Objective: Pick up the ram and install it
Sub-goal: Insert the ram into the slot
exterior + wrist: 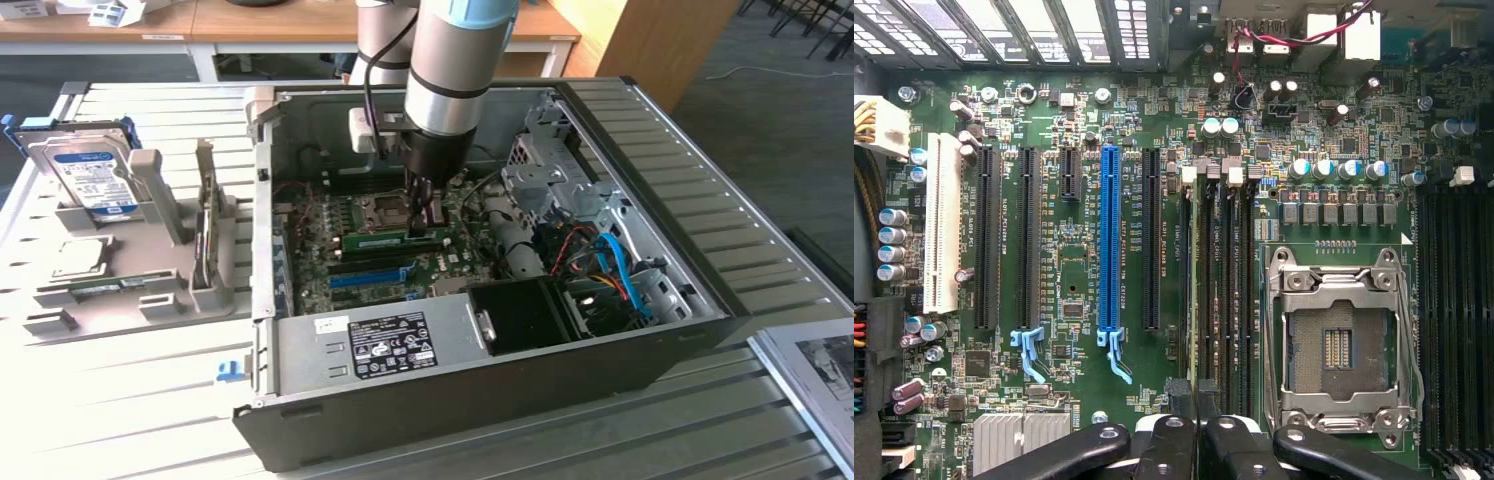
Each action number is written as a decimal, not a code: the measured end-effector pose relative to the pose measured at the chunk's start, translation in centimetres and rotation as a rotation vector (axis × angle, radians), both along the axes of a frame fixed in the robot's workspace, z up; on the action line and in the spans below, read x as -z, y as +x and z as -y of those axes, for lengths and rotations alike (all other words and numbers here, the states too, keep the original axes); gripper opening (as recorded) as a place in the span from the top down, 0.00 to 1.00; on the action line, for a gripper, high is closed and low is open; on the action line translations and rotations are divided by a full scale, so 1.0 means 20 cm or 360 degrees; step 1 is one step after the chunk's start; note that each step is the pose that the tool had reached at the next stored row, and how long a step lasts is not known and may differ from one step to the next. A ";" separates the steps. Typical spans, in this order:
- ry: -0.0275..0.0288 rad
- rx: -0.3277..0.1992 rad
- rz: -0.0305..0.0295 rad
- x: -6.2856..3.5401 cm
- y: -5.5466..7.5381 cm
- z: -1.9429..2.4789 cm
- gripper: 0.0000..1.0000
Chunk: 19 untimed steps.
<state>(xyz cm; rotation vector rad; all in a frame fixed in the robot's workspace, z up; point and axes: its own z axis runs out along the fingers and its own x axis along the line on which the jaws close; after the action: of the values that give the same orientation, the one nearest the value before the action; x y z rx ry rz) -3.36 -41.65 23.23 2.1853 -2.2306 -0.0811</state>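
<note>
Ext. view: arm is down inside the PC case (694, 300) on the worktop. The gripper (429, 228) has its fingers nearly closed, and they look pinched on one end of the ram (378, 240). The ram stands on edge over the motherboard, beside the CPU socket (380, 212).

Wrist view: fingers (1176, 400) are close together over the black memory slots (1206, 280), between the blue slot (1110, 240) and the socket. Can't tell seating depth.

To do it well, IMO: keep the stick vertical and parallel w/ the slot, w/ the end latches open. Press straight down and evenly, no twist.
</note>
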 end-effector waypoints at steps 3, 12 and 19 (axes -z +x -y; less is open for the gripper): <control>0.00000 0.0000 0.00000 0.006 0.00 0.000 0.88; 0.00000 0.0000 0.00000 0.015 0.00 0.000 0.88; 0.00000 -0.0003 0.00000 0.016 0.00 0.000 0.88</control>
<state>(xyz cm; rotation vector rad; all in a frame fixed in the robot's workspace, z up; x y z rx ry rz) -3.36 -41.65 22.91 2.1871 -2.2288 -0.0811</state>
